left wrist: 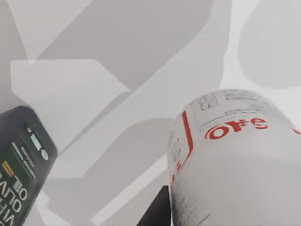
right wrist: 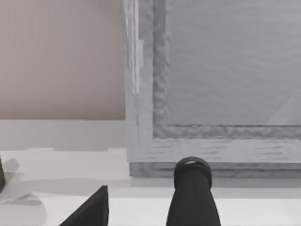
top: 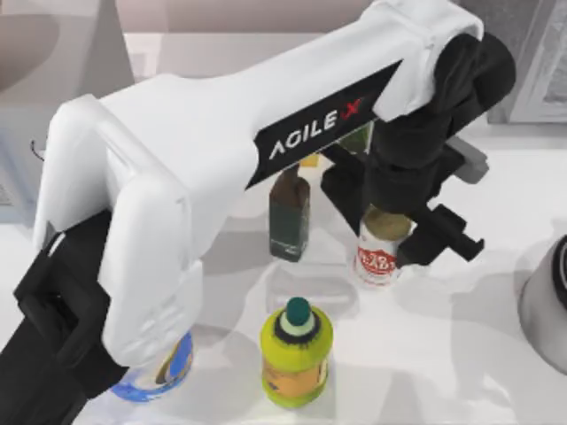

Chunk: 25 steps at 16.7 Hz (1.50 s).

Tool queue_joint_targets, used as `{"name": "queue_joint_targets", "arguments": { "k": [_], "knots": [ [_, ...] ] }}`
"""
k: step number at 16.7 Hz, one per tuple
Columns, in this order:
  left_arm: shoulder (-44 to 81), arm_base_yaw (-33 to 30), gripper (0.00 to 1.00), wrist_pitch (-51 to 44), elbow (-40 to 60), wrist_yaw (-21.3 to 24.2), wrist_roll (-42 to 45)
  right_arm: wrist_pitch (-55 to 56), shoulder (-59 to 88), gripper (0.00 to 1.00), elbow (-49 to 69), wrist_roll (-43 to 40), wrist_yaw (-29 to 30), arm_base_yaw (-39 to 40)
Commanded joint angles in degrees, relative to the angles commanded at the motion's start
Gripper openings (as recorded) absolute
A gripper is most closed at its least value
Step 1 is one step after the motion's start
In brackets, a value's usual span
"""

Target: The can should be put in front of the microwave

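Top view, left to right. At nine to ten o'clock, against the table's left edge, stands the light grey microwave [top: 22,133], largely hidden behind the left arm [top: 204,168]. This arm, white with a black lettered band, crosses the table [top: 461,354] diagonally from seven o'clock toward one o'clock. Beneath its lower casing, at seven o'clock, lies a roll in blue wrap [top: 168,372]. At six o'clock stands a yellow-green bottle [top: 296,354] with a green cap, upright. Near the centre stands a dark bottle [top: 290,217], upright, its top covered by the arm.

Just right of centre, at about four o'clock from the dark bottle, stands the can [top: 378,257], white with a red label, upright on the table and well apart from the microwave. The left gripper [top: 390,239], black, is directly over the can's top, with one finger [top: 447,237] reaching out past the can's right side; whether it grips the can cannot be told.

At four o'clock, on the right edge, a grey round vessel [top: 547,305] is partly in frame.

Left wrist view: the can [left wrist: 235,160] sits close beneath the camera, the dark bottle [left wrist: 21,169] beside it.

Right wrist view: the right gripper [right wrist: 141,207] faces a darker grey appliance [right wrist: 211,94] with a framed door; its fingers stand apart, holding nothing.
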Motion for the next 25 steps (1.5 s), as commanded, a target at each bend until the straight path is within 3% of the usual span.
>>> {"name": "queue_joint_targets", "arguments": {
  "k": [5, 11, 19, 25],
  "knots": [
    [-5.7, 0.3, 0.0, 1.5, -2.9, 0.6, 1.3, 0.0, 0.0, 1.0, 0.0, 0.0, 0.0, 0.0],
    [-24.8, 6.2, 0.0, 6.7, -16.3, 1.8, 4.1, 0.0, 0.0, 1.0, 0.0, 0.0, 0.0, 0.0],
    [-49.8, 26.2, 0.0, 14.1, -47.4, 1.5, 5.3, 0.0, 0.0, 1.0, 0.0, 0.0, 0.0, 0.0],
    [-60.3, 42.6, 0.0, 17.4, -70.7, 0.5, 4.6, 0.0, 0.0, 1.0, 0.0, 0.0, 0.0, 0.0]
  ]
}}
